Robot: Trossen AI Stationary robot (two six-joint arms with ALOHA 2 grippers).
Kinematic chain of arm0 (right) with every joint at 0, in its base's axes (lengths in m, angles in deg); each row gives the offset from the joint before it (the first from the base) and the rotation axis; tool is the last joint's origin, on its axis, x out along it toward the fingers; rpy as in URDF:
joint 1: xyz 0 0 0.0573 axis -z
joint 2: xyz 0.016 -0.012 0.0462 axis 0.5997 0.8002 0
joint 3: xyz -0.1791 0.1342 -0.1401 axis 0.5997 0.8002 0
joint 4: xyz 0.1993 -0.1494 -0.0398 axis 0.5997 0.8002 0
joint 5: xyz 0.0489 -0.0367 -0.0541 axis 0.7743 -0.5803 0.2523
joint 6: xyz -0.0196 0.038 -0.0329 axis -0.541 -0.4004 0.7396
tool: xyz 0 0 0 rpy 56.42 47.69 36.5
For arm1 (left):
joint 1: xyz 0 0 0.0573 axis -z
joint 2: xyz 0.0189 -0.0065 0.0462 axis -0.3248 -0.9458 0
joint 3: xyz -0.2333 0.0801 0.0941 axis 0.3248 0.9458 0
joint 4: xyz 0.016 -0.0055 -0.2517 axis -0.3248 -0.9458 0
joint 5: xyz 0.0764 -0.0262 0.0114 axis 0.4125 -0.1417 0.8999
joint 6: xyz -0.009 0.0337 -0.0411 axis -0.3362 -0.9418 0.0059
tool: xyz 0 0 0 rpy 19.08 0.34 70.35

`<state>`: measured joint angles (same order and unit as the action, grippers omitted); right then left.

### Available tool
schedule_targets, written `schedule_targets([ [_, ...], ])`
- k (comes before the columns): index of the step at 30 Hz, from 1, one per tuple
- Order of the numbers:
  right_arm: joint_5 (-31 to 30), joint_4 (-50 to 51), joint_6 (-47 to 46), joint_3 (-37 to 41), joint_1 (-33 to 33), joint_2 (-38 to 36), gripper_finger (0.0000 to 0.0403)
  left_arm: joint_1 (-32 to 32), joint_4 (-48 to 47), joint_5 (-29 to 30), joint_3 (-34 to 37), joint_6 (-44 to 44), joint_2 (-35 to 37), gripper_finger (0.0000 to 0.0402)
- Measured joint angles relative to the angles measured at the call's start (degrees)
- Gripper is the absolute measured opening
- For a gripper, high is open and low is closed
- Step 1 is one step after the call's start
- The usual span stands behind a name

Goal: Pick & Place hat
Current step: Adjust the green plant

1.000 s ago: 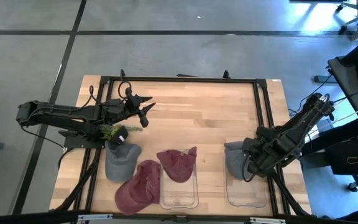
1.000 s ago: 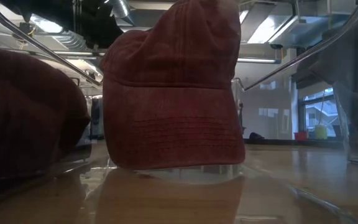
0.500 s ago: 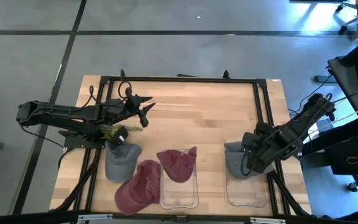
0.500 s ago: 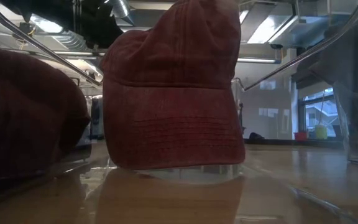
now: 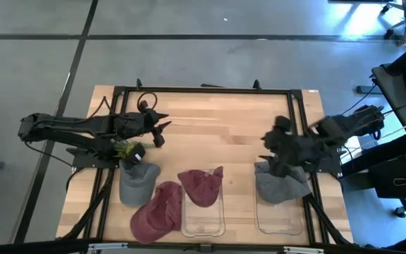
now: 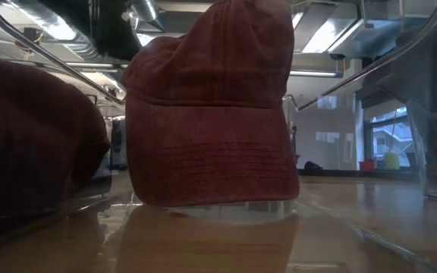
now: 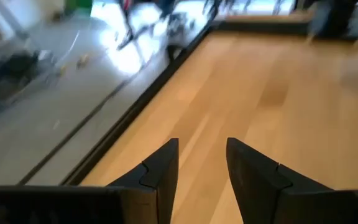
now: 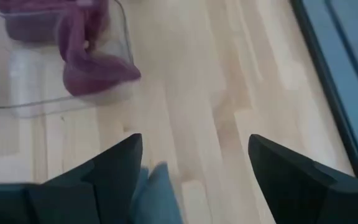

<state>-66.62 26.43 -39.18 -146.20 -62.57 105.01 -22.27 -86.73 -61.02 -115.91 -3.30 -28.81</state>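
High view: the right end effector [image 5: 272, 144] hovers with fingers spread wide, empty, above the grey hat [image 5: 279, 183] draped on the right bin's [image 5: 279, 217] rim; placing looks done; next, pull clear; left end effector [image 5: 162, 131] waits, fingers slightly apart, over the tabletop [image 5: 224, 127].

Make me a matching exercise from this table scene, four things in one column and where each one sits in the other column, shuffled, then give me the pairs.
Things:
1. gray hat on the left
2. gray hat on the right
3. red hat draped over a bin
4. left gripper

Places:
A. hanging over the far rim of the right clear bin
B. over bare wood near the table's far left
C. on the table by the left arm's base
D. over the far edge of the middle clear bin

Pairs: 1-C, 2-A, 3-D, 4-B
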Motion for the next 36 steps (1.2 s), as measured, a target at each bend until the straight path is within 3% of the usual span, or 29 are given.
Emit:
schedule_targets([
  [5,6.96,-9.0,13.9,3.59,10.68,0.0,0.0292,2.28,-23.99,3.87,-10.72,12.51,-1.38,0.0112],
  [9,13.88,-16.11,21.38,8.64,18.24,0.0,0.0292,4.27,-40.19,3.68,-14.06,24.83,-3.04,0.0091],
  [13,25.48,-25.18,28.42,14.27,24.34,0.09,0.0292,6.76,-55.7,-0.37,-16.15,39.44,-5.0,0.0066],
  [15,27.42,-27.77,30.41,16.25,26.48,0.07,0.0292,8.13,-61.3,-3.98,-16.63,46.33,-6.2,0.0053],
  [21,27.59,-30.54,35.33,17.56,29.98,0.02,0.0292,12.11,-70.51,-10.82,-16.65,59.9,-11.63,0.0017],
  [27,28.09,-31.1,37.17,17.43,30.91,-0.28,0.0292,14.33,-70.72,-14.83,-16.65,64.74,-17.33,0.0002],
  [36,28.24,-30.29,38.81,17.43,30.87,-0.26,0.0292,16.3,-73.2,-16.16,-16.65,70.3,-22.02,0.0011],
])
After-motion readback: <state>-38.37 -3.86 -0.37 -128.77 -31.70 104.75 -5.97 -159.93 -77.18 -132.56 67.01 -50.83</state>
